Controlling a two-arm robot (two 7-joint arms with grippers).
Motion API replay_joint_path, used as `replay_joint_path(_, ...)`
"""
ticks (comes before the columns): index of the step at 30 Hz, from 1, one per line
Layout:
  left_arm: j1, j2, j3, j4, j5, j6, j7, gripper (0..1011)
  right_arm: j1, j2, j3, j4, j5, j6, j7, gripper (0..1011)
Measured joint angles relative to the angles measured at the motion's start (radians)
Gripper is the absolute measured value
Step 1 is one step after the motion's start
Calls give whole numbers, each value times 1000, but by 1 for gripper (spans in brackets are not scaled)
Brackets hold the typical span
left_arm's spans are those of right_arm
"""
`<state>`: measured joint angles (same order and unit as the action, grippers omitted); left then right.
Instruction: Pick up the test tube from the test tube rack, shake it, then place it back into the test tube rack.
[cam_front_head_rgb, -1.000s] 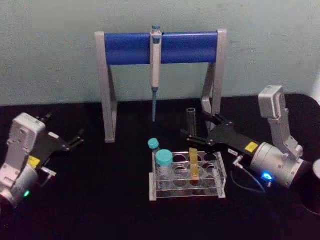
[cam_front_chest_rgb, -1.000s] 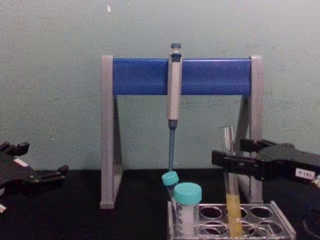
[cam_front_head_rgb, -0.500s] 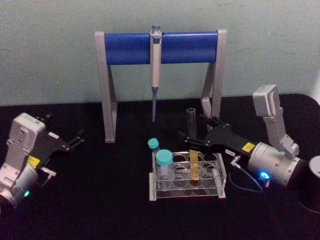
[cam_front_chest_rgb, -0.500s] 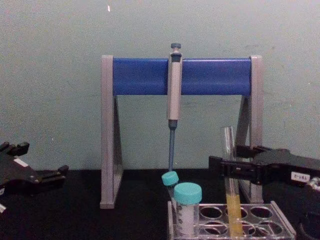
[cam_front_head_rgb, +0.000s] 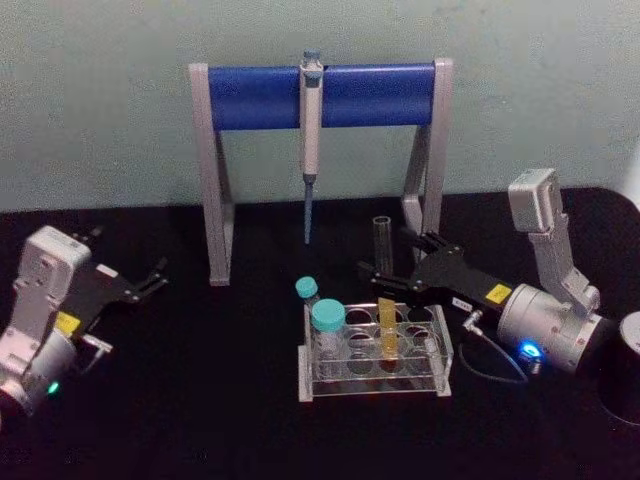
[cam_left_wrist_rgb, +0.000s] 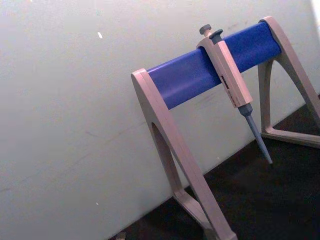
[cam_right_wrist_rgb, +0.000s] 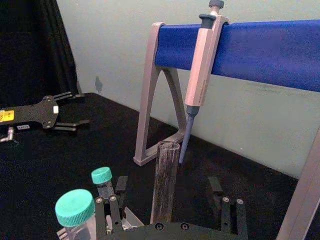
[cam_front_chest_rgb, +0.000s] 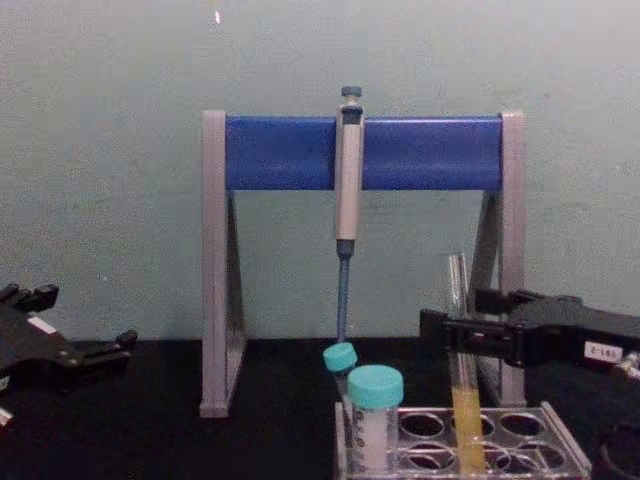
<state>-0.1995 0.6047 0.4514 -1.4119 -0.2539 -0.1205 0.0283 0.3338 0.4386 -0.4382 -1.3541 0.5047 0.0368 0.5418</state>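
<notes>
The test tube (cam_front_chest_rgb: 466, 418) stands upright in a hole of the test tube rack (cam_front_head_rgb: 372, 390), in the right half of the front row, with yellow liquid in its lower part and its open mouth well above the top plate. The right gripper (cam_front_head_rgb: 385, 258) reaches in from the right at the height of the tube's clear upper part. Its fingers (cam_right_wrist_rgb: 119, 189) are spread to either side of the glass, with a gap showing on each side in the right wrist view.

A yellow sticker (cam_front_head_rgb: 497, 293) and a white tag (cam_front_chest_rgb: 598, 350) sit on that gripper's body (the print on both is too small to read).

Two teal-capped vials (cam_front_head_rgb: 327, 320) stand at the rack's left end. Behind it a grey-blue pipette (cam_front_head_rgb: 311, 130) hangs from the blue bar of its stand (cam_front_head_rgb: 260, 97).

The left gripper (cam_front_head_rgb: 155, 277) sits well to the left on the black table (cam_front_head_rgb: 200, 400), its fingers apart, with an unreadable yellow label (cam_front_head_rgb: 67, 322) on its arm.
</notes>
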Motion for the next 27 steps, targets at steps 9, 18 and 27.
replay_joint_path(9,0,0,0,0,0,0,0,1002,-1,0,0,-1,0,-1,-1,995)
replay_joint_path(18,0,0,0,0,0,0,0,1001,-1,0,0,-1,-1,-1,-1,767)
replay_joint_path(27,0,0,0,0,0,0,0,1001,-1,0,0,-1,-1,-1,-1,505)
